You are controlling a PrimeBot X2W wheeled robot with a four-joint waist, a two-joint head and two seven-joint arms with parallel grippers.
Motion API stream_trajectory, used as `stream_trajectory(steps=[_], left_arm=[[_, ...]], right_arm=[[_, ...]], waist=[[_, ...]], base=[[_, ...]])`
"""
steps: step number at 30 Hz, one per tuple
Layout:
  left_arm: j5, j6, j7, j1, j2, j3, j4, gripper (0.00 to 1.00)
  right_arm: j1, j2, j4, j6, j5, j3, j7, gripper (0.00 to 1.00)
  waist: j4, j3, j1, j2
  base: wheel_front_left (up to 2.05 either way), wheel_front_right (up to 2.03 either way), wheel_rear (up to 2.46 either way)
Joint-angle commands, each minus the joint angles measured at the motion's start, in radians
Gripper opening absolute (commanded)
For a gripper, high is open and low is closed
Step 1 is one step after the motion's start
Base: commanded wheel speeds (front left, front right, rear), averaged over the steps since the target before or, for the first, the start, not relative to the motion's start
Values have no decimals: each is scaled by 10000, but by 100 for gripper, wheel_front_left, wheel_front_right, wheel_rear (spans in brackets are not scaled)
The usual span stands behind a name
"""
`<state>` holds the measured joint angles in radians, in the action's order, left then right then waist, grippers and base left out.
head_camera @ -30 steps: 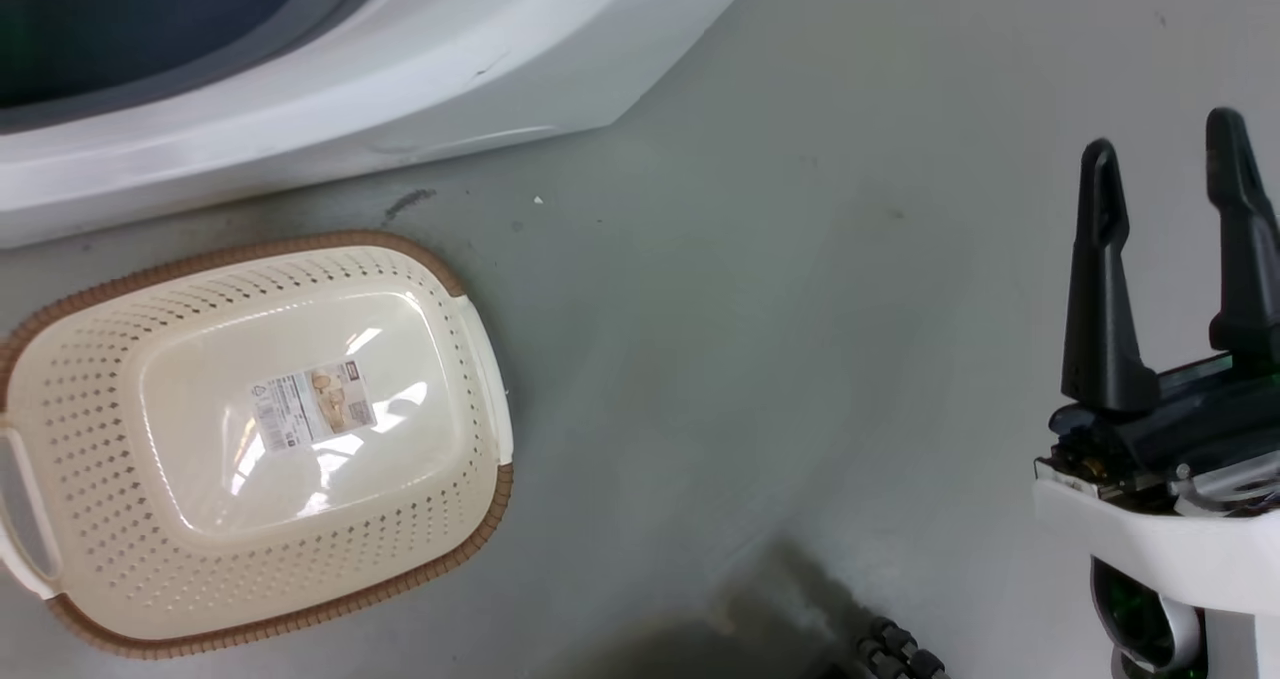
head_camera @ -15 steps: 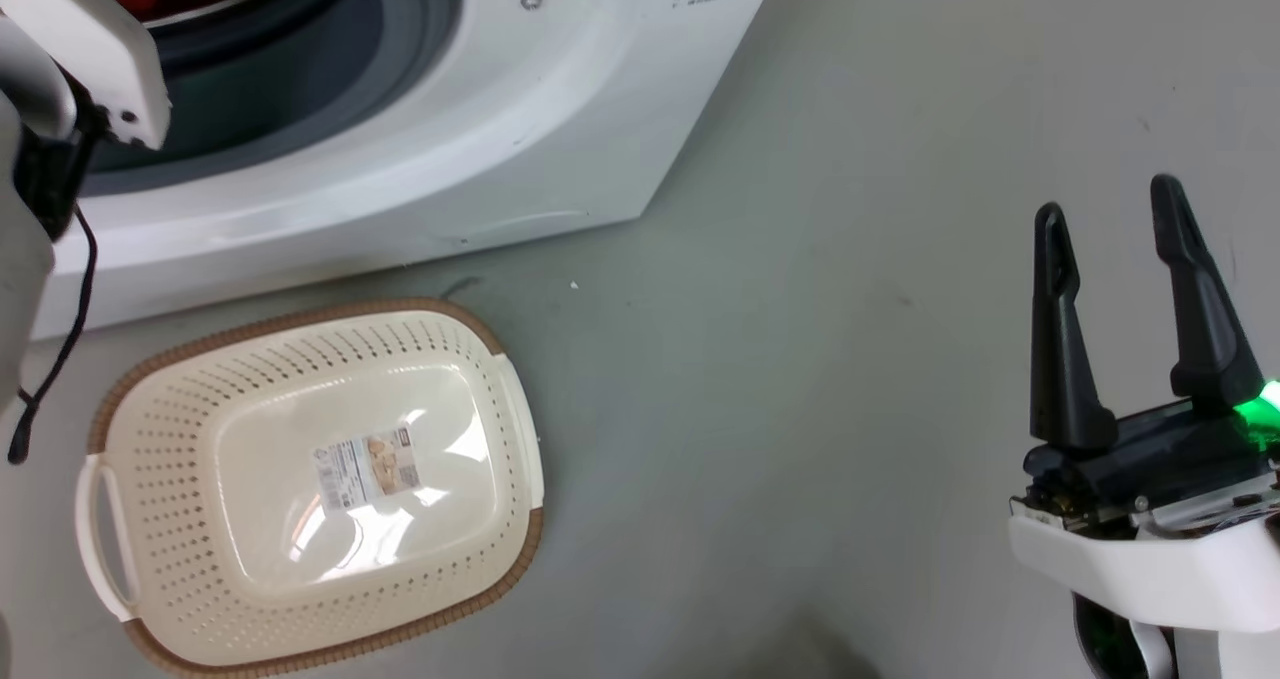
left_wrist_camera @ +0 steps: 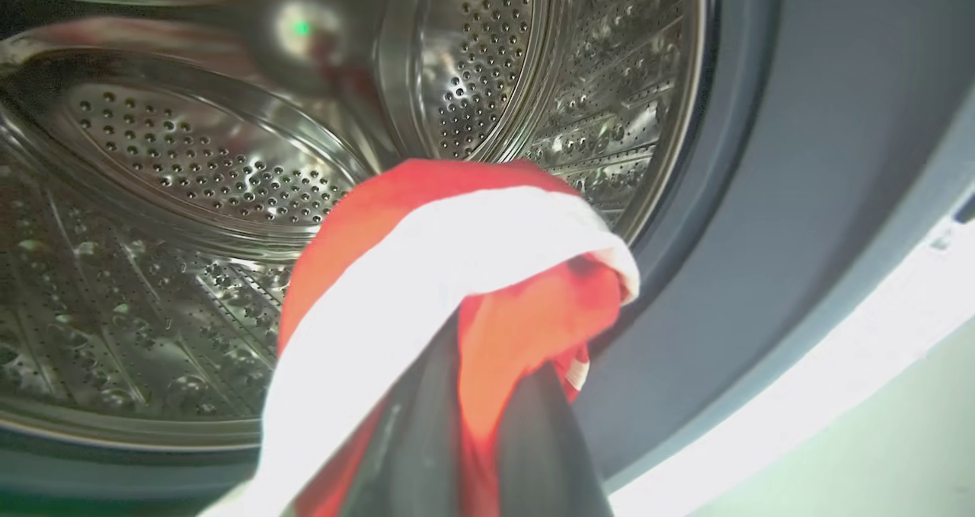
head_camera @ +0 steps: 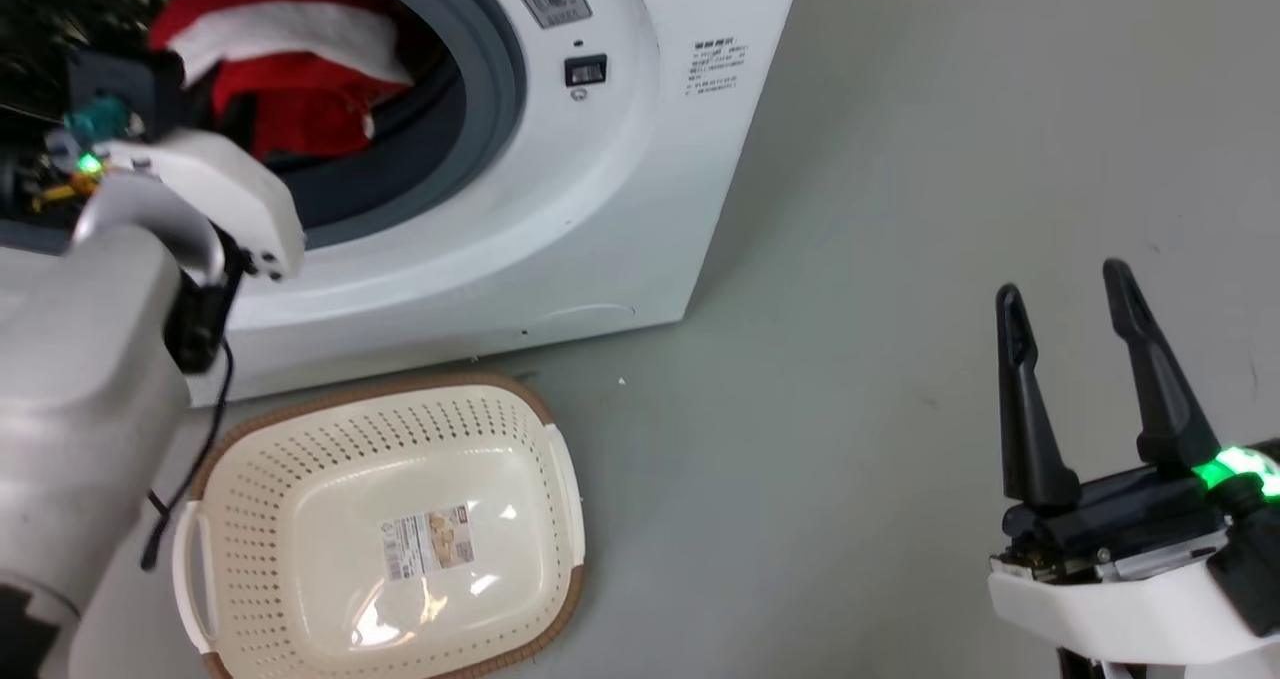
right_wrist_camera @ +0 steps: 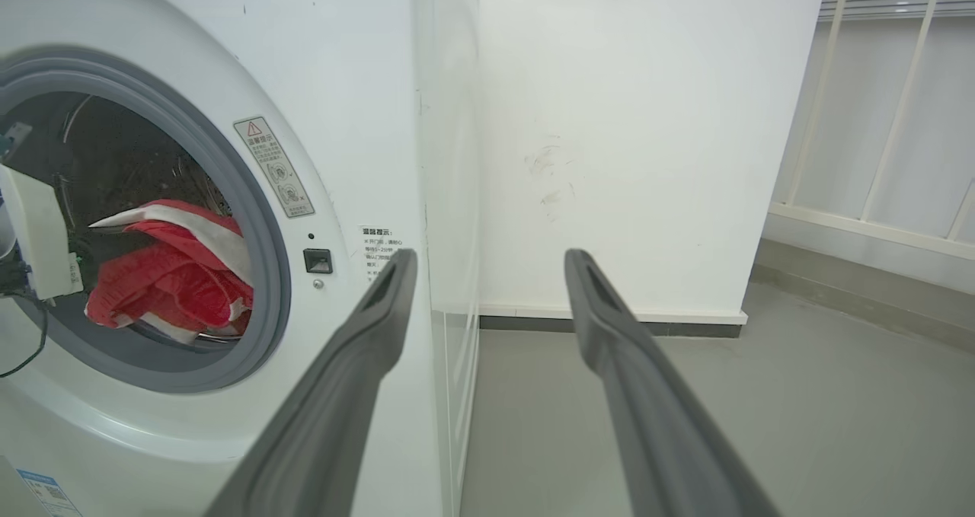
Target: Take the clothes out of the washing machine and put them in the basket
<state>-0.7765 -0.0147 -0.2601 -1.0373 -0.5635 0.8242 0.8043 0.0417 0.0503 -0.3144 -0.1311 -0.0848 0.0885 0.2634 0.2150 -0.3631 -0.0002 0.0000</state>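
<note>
Red cloth with a white band, the clothes (left_wrist_camera: 457,250), sits pinched between the jaws of the left gripper (left_wrist_camera: 487,380). The red fold runs down between the two dark fingers and the white band drapes over the left one. The jaws are clamped on it.

- Place: the bunch is at the mouth of the drum (left_wrist_camera: 190,159), inside the porthole of the washer (head_camera: 620,159). From the right wrist the clothes (right_wrist_camera: 167,281) fill the lower half of the opening.
- Lie of the cloth: in the left wrist view the white band climbs from lower left, arches over the top and drops to the right. In the head view the clothes (head_camera: 290,89) run left to right across the porthole, white above red.
- Count: one washer, one bunch of clothes (number of garments cannot be told), one basket (head_camera: 400,385), one label (head_camera: 430,542) on the basket's bottom.
- Basket: on the floor (head_camera: 850,259) just in front of the washer, mouth up. Its long axis goes from lower left to upper right in the head view, with a handle at each end.
- Right gripper (head_camera: 1063,287): well apart from the washer, over bare floor. Its jaws are wide apart, pointing up the head view, with nothing between them.
</note>
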Motion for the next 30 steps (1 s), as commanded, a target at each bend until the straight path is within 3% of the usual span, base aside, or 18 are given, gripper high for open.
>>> stream_trajectory(steps=[1,8,16,23,30], left_arm=[[71,-192,-72,439,-37,-213,-326,0],[615,-1048,-76,2504,-55,-1365,-2387,0],[1248,-1529,-75,4887,167,-2299,-4202,0],[1641,-1603,-56,6553,394,-2654,-5010,0],[1531,-1369,-56,7645,575,-2694,-5050,0]], right_arm=[[-166,0,60,7,66,12,21,100],[-668,0,200,7,184,107,21,100],[-1281,-1,377,7,391,85,21,100],[-1800,-1,566,7,451,73,21,100],[-2137,-1,606,7,427,60,21,100]], waist=[[-134,382,2,0],[-318,1184,2,0],[-532,2134,2,0],[-667,2930,2,0],[-737,3161,2,0]], base=[[0,0,0],[0,0,0],[0,0,0],[0,0,0],[0,0,0]])
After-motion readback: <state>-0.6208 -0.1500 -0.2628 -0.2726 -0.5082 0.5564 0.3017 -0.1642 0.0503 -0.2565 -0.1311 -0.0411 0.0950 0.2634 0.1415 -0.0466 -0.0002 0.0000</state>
